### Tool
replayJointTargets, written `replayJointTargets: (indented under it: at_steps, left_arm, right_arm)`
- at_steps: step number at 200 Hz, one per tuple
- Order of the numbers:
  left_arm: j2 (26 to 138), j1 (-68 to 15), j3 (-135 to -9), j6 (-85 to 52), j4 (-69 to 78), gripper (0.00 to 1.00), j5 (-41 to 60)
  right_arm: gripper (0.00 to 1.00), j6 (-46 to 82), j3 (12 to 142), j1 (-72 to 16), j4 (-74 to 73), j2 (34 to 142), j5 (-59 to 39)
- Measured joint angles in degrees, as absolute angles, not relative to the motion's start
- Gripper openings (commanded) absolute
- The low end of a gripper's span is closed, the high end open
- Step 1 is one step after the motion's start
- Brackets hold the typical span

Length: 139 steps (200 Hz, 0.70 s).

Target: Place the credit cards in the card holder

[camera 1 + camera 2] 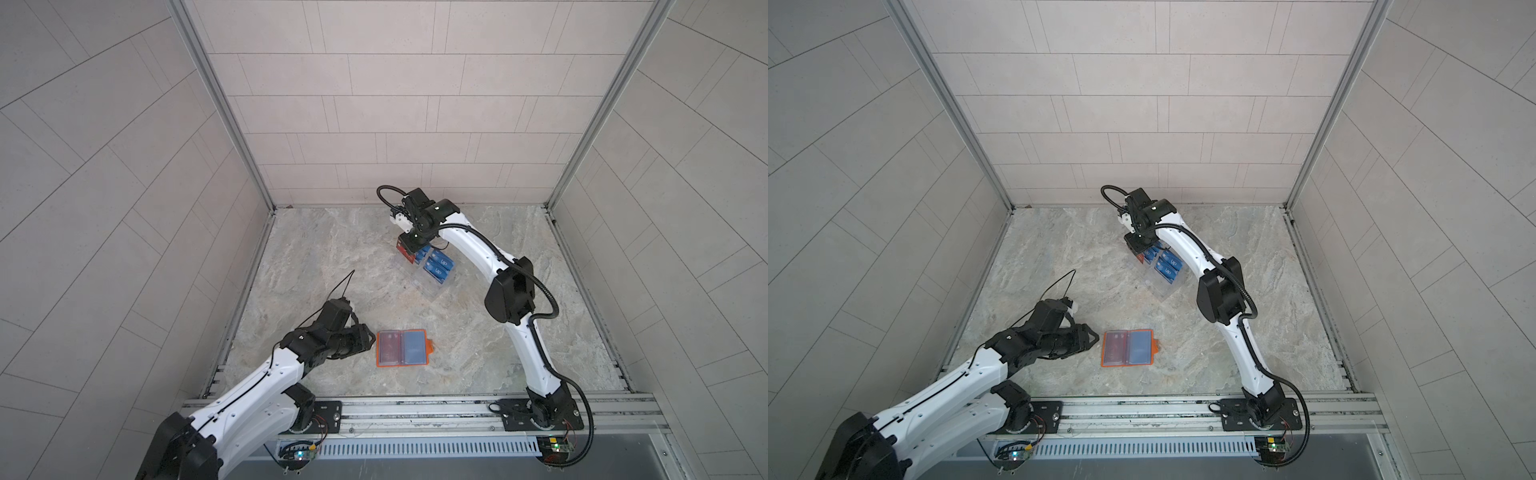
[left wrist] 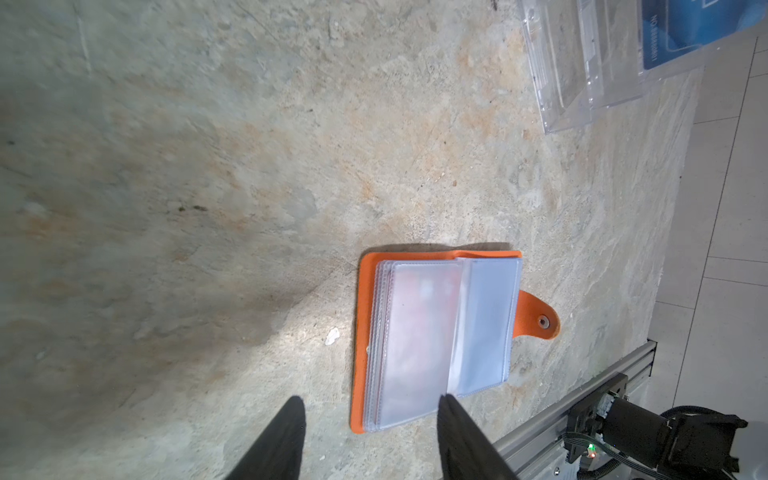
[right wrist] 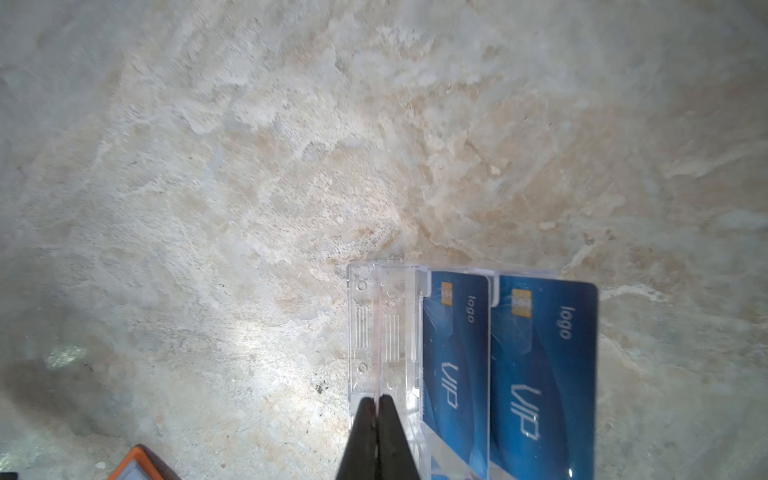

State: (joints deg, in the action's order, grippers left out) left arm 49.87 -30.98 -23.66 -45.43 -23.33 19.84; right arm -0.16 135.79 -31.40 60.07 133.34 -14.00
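The orange card holder (image 1: 402, 348) (image 1: 1127, 347) (image 2: 415, 332) lies open on the stone table, with a red card showing through one clear sleeve and a blue one through the other. My left gripper (image 1: 370, 338) (image 2: 372, 401) is open, low beside the holder's left edge and holding nothing. At the back, my right gripper (image 1: 410, 246) (image 3: 378, 400) points down over the stand, shut on a red credit card (image 1: 405, 253) (image 1: 1140, 259) seen edge-on in the right wrist view. Blue credit cards (image 1: 436, 266) (image 3: 540, 374) stand in the slots beside it.
The clear acrylic tiered stand (image 1: 428, 286) (image 1: 1160, 289) (image 2: 582, 83) sits at the back centre, under the right wrist. An aluminium rail (image 1: 415, 409) runs along the table's front edge. Tiled walls close in the table on three sides.
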Motion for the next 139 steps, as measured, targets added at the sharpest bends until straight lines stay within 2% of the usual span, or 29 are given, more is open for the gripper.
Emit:
replayJointTargets:
  at_steps: [41, 102, 139]
  left_arm:
    - [49.56, -30.98, -25.61, -43.86, -23.70, 0.56, 21.30]
    - [51.22, -31.22, -28.49, -41.56, -19.29, 0.48, 24.80]
    - [52.16, -32.12, -27.59, -41.56, -15.73, 0.46, 24.88]
  right_arm:
    - [0.00, 2.96, 131.79, -31.33, 58.11, 126.10, -19.11]
    - [0.00, 19.92, 91.02, -32.08, 38.33, 100.75, -36.12]
    - [0.00, 32.10, 67.22, -35.51, 25.76, 89.84, -43.09]
